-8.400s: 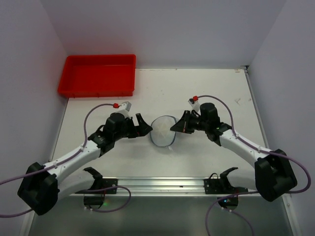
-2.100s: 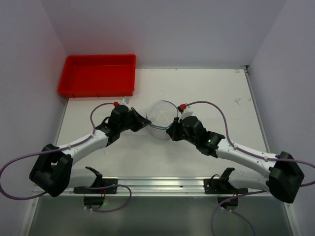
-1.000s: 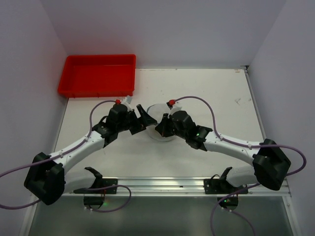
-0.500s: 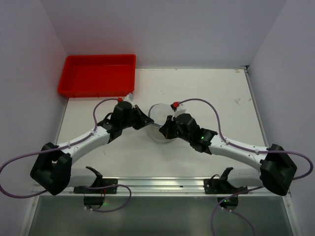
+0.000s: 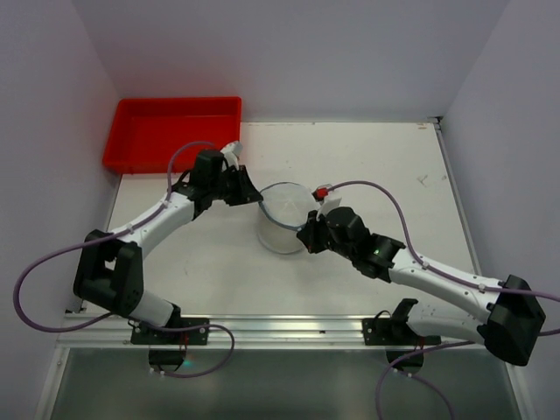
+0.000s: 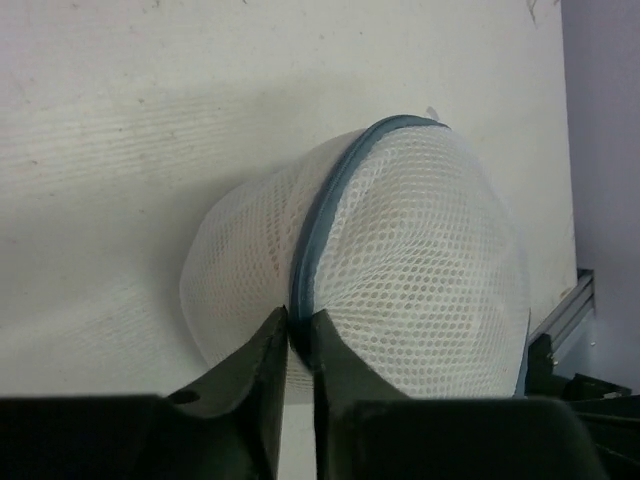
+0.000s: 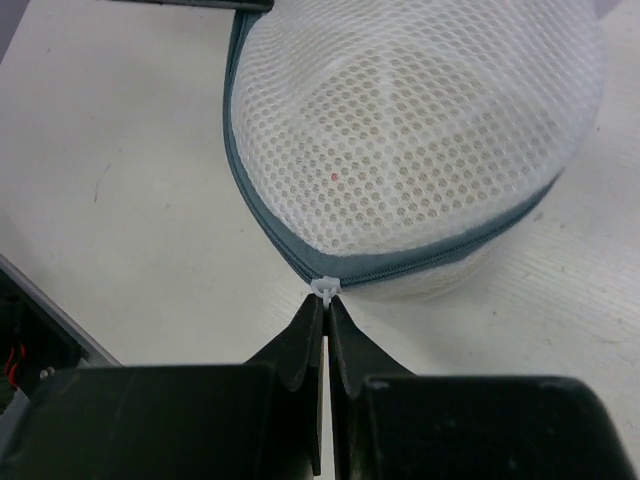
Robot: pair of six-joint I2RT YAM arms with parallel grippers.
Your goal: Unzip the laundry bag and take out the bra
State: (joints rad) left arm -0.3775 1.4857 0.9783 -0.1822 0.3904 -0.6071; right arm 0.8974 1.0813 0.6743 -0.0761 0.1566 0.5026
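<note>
The laundry bag (image 5: 284, 214) is a white mesh dome with a grey-blue zipper band, lying mid-table between both arms. My left gripper (image 5: 259, 199) comes in from the bag's left and is shut on the zipper band (image 6: 318, 235) at the rim; in the left wrist view its tips (image 6: 297, 322) pinch that band. My right gripper (image 5: 304, 238) is at the bag's near right side, shut on the small white zipper pull (image 7: 326, 287). Its tips (image 7: 326, 303) clamp the tab just below the band. The bag (image 7: 410, 110) looks zipped. The bra is hidden.
A red plastic tray (image 5: 175, 131) stands at the back left, close behind the left arm. A metal rail (image 5: 280, 328) runs along the near table edge. White walls close in the left, back and right sides.
The left gripper, open a second ago, has closed on the bag's zipper band and the left arm has swung back. The right gripper has drawn right and nearer, holding the pull.
</note>
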